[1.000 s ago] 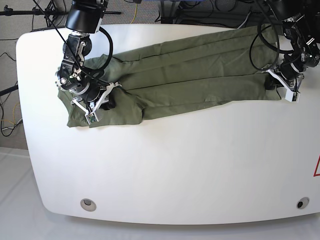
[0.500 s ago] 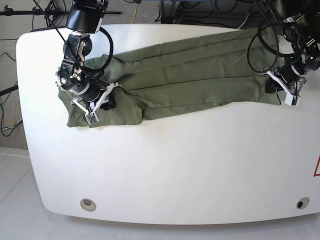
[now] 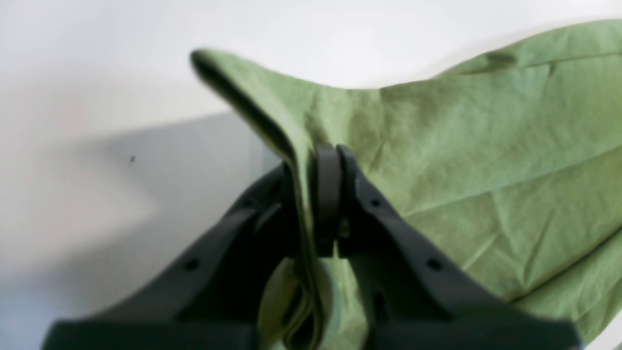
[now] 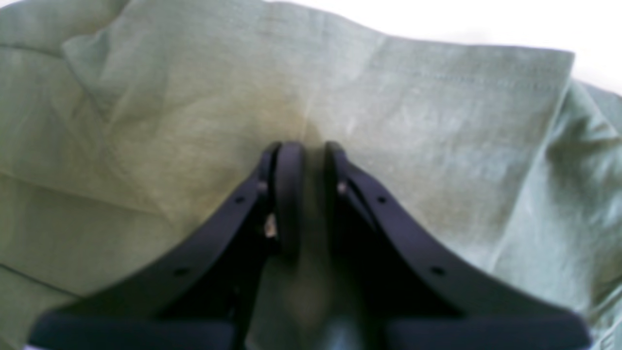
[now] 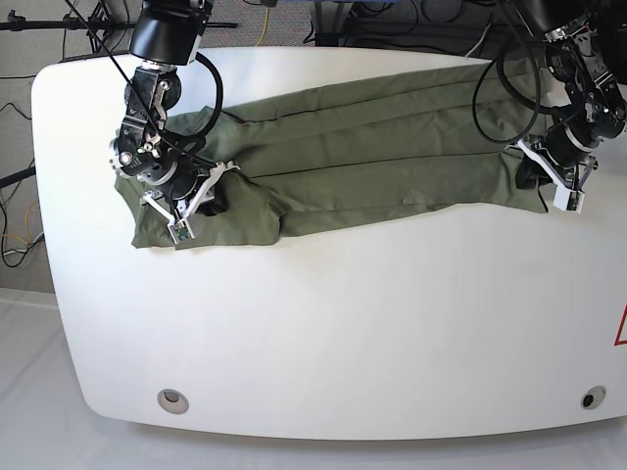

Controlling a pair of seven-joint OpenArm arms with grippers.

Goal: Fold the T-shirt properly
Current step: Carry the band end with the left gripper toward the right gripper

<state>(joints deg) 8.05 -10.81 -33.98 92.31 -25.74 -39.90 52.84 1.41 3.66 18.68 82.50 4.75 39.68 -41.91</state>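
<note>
The olive-green T-shirt (image 5: 372, 147) lies stretched across the far half of the white table (image 5: 343, 323), folded lengthwise into a long band. My left gripper (image 5: 534, 176) is at the shirt's right end in the base view, shut on a raised edge of the fabric (image 3: 291, 126), which runs between its jaws. My right gripper (image 5: 211, 196) is at the shirt's left end, shut on a pinch of cloth (image 4: 311, 146). In the right wrist view the T-shirt (image 4: 437, 121) fills the frame.
Cables and stands (image 5: 411, 20) lie beyond the table's far edge. Two round holes (image 5: 173, 399) (image 5: 588, 399) sit near the front corners. A red mark (image 5: 621, 328) shows at the right edge.
My left gripper has drifted left and slightly toward the near edge with the shirt's right end, slackening the cloth there. The right gripper has stayed put.
</note>
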